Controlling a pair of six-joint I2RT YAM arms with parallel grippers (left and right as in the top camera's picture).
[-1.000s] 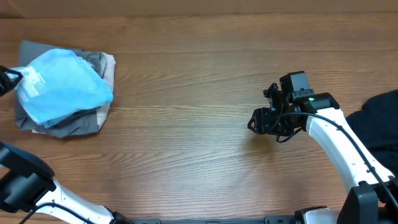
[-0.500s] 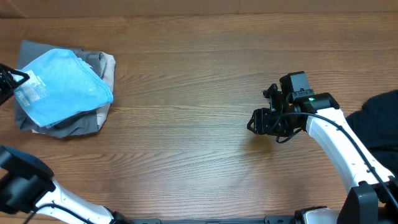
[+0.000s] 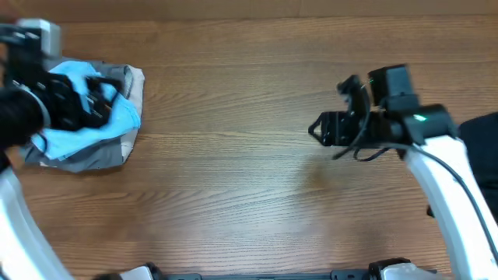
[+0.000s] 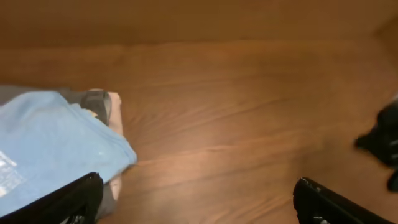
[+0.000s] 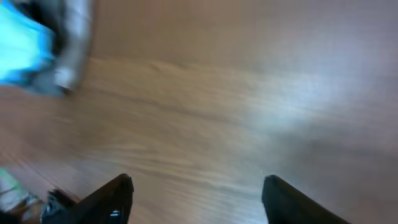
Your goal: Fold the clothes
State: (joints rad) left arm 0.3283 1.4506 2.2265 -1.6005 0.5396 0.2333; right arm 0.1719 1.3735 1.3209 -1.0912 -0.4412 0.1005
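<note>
While the left hand (image 4: 198,204) gapes wide, seemingly clear of the T-shirt (image 4: 53,149), the right hand (image 5: 200,198) spreads empty.

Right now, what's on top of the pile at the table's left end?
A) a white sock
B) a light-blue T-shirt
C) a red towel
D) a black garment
B: the light-blue T-shirt lies over the grey garment, while the black garment sits apart at the table's right edge.
</note>
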